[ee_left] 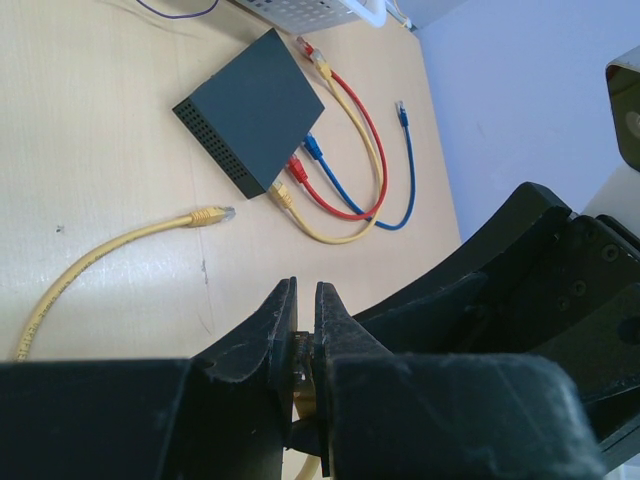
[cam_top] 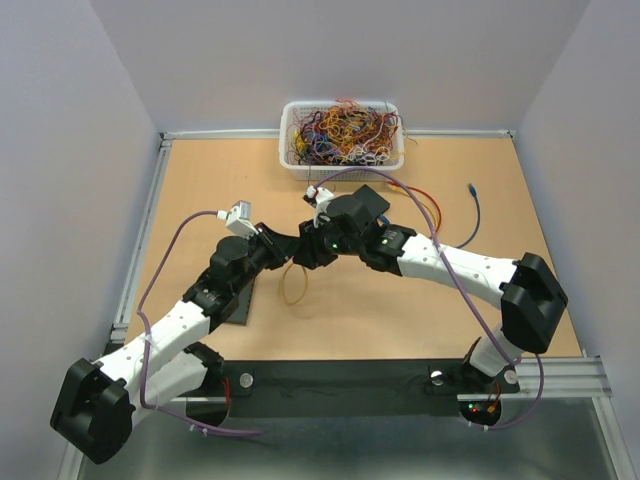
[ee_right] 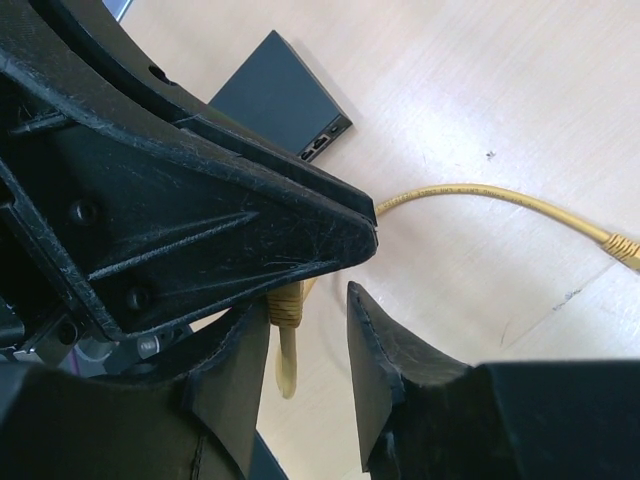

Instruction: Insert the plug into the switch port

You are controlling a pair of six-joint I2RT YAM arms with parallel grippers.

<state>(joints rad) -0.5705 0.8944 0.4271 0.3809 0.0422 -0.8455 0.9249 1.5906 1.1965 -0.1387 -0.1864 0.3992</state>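
Your left gripper [ee_left: 303, 300] is closed almost completely, and between its fingers it pinches a yellow piece, which is the end of the yellow cable [ee_right: 480, 192]. In the right wrist view you see this end coming out below the left claw: a ribbed boot and under it the cable [ee_right: 287, 370], bending away above the table [cam_top: 400, 310].

Your right gripper [ee_right: 308, 320] stands with its jaws apart around this same cable. The cable is close to one finger and has free space to the other finger, so the right claw is not clamping it.

The two claws meet in the middle of the table, and the yellow cable makes a small loop on the wood just in front of them. The other connector [ee_left: 212, 214] of the yellow cable lies flat on the table, a little apart from the switch [ee_left: 260, 110].

You find the switch in the left wrist view; from the top the right arm covers part of it. It is a dark flat box with a perforated side. On its near side a red cable [ee_left: 297, 170], a blue cable [ee_left: 313, 150] and a second yellow cable [ee_left: 283, 196] reach it. The held plug is well apart from it.

In the right wrist view a dark box [ee_right: 275, 95] with open ports lies behind the left claw. I cannot tell if it is another switch.

A white basket [cam_top: 340, 168] full of coloured cables stands at the far edge.
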